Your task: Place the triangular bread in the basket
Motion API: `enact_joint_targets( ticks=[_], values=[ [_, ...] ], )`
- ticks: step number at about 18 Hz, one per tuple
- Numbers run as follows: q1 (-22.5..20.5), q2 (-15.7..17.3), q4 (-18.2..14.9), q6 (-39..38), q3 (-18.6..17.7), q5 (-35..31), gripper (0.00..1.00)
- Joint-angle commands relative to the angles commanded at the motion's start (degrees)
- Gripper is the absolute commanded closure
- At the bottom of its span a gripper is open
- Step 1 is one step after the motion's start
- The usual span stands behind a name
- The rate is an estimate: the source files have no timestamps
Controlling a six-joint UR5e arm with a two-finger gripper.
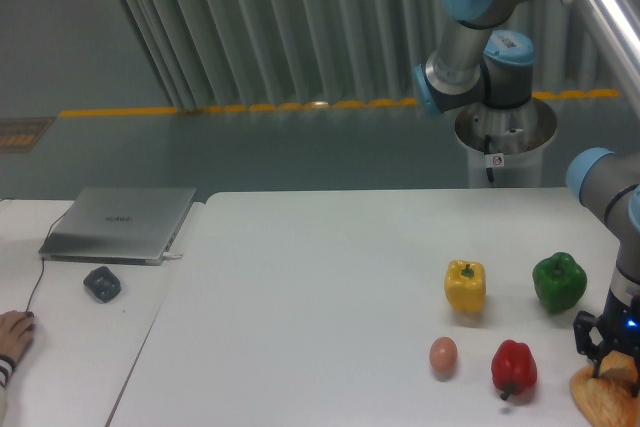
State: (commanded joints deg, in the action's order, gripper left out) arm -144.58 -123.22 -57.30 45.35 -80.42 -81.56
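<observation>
Across the lower half of the frame we saw the white worktop (320,287), with its loose items gathered at the lower right, we judged so that the arm could reach each from above. The arm (600,7) entered from the upper right corner, folded down along the right edge, and ended with its wrist pointing straight down at the lower right. No basket showed anywhere in view, so we took the task to be at its grasping step. At centre left a closed laptop (120,223) lay on a separate surface. The triangular bread (603,399) lay at the bottom right corner, partly cut off by the frame edge. Just above it hung the gripper (606,357); its dark fingers (589,343) reached down to the pastry's top edge, and we could not tell whether they were spread or already pinching it. The green pepper (559,281), yellow pepper (465,286) and red pepper (514,368) stood left of the gripper, apart from one another, and the small egg (443,354) lay beside the red one.
</observation>
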Motion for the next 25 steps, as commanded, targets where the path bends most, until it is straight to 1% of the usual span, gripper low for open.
enact_joint_targets(
  ticks=[5, 9, 13, 14, 16, 17, 18, 21, 25],
  values=[
    [0.00, 0.26, -0.09, 0.18, 0.44, -0.09, 0.92],
    [-0.26, 1.23, -0.53, 0.00, 2.72, 0.08, 0.91],
    [-0.26, 2.90, -0.35, 0.96, 6.06, 1.57, 0.91],
    [-0.52, 3.25, -0.35, 2.79, 6.76, 1.58, 0.91],
    [-1.23, 5.00, -0.35, 11.73, 6.42, 1.32, 0.89],
    [-2.10, 5.53, -0.44, 15.26, 6.33, 1.23, 0.85],
    [-3.15, 6.41, -0.79, 16.51, 6.07, 1.14, 0.85],
    [-6.14, 8.17, -3.68, 19.41, 4.75, 1.14, 0.86],
    [-9.66, 9.75, -4.13, 34.15, 1.67, 0.88, 0.85]
  ],
)
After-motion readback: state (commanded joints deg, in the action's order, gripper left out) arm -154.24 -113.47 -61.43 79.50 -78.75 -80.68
